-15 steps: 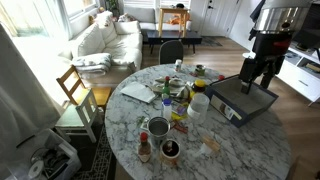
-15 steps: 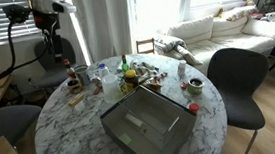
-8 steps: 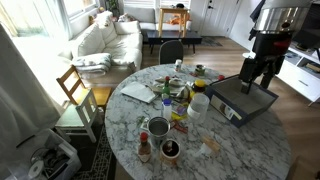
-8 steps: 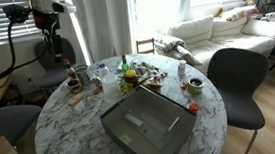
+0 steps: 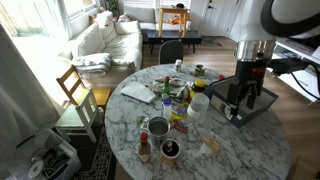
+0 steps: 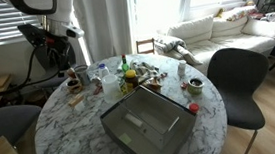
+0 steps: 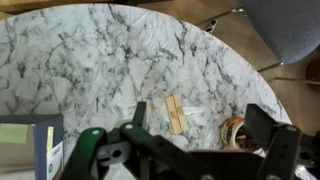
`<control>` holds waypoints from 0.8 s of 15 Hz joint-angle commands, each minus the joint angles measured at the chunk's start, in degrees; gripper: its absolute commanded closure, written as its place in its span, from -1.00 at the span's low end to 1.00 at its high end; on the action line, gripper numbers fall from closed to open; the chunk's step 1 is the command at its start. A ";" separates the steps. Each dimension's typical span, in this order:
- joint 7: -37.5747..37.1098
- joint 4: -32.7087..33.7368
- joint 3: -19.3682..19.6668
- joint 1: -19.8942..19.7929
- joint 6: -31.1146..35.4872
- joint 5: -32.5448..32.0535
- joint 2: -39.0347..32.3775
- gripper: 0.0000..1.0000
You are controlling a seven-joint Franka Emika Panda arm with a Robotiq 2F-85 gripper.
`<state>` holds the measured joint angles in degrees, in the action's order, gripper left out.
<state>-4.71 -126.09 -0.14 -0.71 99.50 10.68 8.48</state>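
Note:
My gripper (image 5: 240,99) hangs open over the round marble table (image 5: 250,150), at the near edge of a grey tray (image 5: 263,104), with nothing between its fingers. In the wrist view the gripper (image 7: 200,116) looks down on bare marble. Its dark fingers (image 7: 262,122) straddle a small tan wooden piece (image 7: 175,112), and a brown-rimmed jar (image 7: 236,130) sits just inside the right one. The gripper stands above both without touching them. In an exterior view the arm (image 6: 48,33) leans in over the table's far left edge, behind the same grey tray (image 6: 147,124).
Bottles, cups and small clutter crowd the table's middle (image 5: 175,100), with a white cup (image 5: 197,103) and a red-capped bottle (image 5: 145,150). A blue and yellow box (image 7: 30,140) lies left of the gripper. A dark chair (image 6: 240,73), a wooden chair (image 5: 75,90) and a sofa (image 5: 105,40) surround the table.
The arm has come down a little, and the gripper still hangs over the table by the tray. The jaws stay open. Nothing on the table has moved.

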 commanded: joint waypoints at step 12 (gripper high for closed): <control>5.40 -3.82 -0.70 1.32 20.65 0.76 -8.87 -1.00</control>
<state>0.97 -130.25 -1.48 1.06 118.42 10.80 0.58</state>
